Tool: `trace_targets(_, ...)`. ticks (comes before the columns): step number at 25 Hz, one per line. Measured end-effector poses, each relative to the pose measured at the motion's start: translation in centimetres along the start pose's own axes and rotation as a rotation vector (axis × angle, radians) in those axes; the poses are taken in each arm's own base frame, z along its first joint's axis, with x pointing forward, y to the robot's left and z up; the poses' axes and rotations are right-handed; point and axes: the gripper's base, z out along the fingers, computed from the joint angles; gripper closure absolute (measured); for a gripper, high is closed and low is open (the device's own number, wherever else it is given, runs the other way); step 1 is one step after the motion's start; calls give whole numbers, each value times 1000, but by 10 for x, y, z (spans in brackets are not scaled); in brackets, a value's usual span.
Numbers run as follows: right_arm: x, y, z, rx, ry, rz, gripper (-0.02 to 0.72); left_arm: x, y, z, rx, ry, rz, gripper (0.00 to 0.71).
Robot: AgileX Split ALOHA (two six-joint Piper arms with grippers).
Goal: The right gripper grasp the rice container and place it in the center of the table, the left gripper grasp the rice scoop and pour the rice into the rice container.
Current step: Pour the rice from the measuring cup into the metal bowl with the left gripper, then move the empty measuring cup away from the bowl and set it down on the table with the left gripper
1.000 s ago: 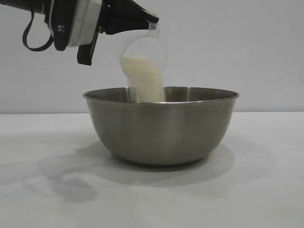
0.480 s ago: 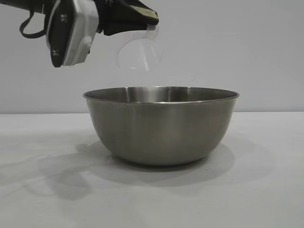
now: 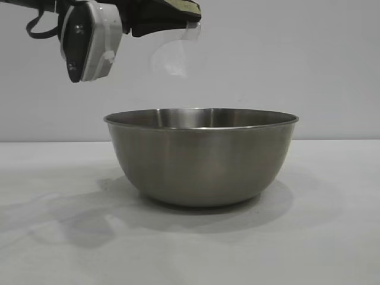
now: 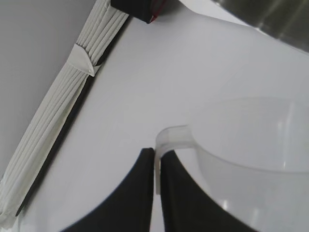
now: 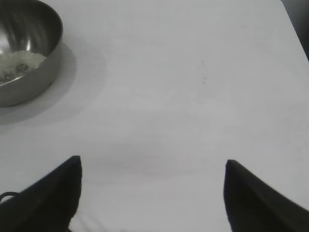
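Upper left of exterior frame: your left gripper (image 3: 193, 18) pinches rice scoop (image 3: 172, 54) handle above steel rice container (image 3: 202, 157); open table (image 5: 183, 96) all round. Right gripper (image 5: 152, 166) spread, idle.

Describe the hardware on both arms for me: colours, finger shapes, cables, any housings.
Left end effector: two black fingers tapering to points, behind them a white-and-black housing and a looped black cable. Right end effector: matching black tapering fingers; nothing behind them is in view.
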Motion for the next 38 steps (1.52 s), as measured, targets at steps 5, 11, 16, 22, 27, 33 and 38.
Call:
trace_targets(5, 0, 0, 0, 0, 0, 0, 146, 4, -2, 0, 17, 46, -313, 710)
trace_targets(11, 0, 0, 0, 0, 0, 0, 146, 9, -5, -1, 14, 120, -838, 710)
trace_targets(16, 0, 0, 0, 0, 0, 0, 146, 21, -8, -3, -75, 256, -1314, 710)
trace_targets(22, 0, 0, 0, 0, 0, 0, 146, 41, -21, -12, -280, 551, -1849, 710)
trace_targets(27, 0, 0, 0, 0, 0, 0, 146, 42, -35, -27, -403, 792, -2087, 710)
trace_targets(33, 0, 0, 0, 0, 0, 0, 146, 16, -54, -59, -436, 1138, -2247, 710)
trace_targets(38, 0, 0, 0, 0, 0, 0, 146, -11, -61, -85, -374, 1353, -2274, 710)
